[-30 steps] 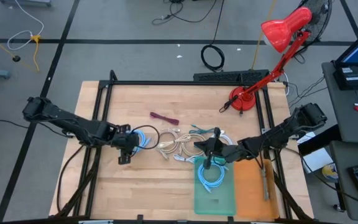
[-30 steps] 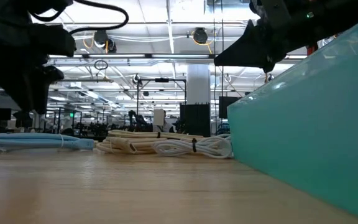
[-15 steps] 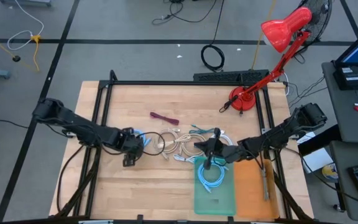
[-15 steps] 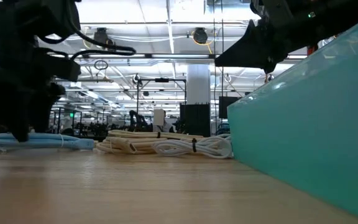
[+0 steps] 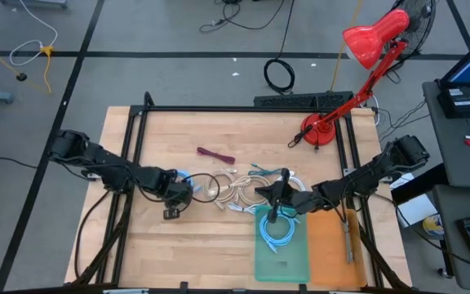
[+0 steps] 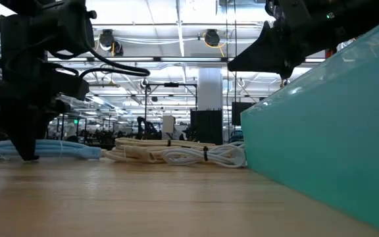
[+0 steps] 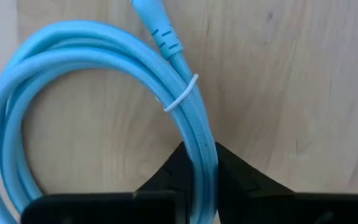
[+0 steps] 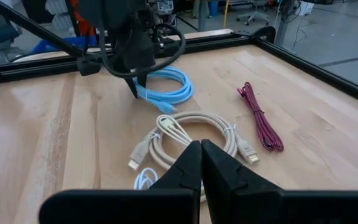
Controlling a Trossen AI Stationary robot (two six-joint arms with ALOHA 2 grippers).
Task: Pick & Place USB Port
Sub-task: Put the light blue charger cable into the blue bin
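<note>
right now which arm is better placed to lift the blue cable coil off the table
Left. The left gripper is already down on the blue cable coil, fingers straddling its strands. The right gripper sits shut above the teal tray, away from the coil.

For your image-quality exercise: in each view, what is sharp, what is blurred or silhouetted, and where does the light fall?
Low view: the arms are dark silhouettes against bright ceiling lights; the teal bin looms large and soft. Left wrist view: the blue cable is crisp, evenly lit, between the left gripper's fingers. Right wrist view: the beige cable is sharp, the room behind softer. High view: even light, faint shadows.
</note>
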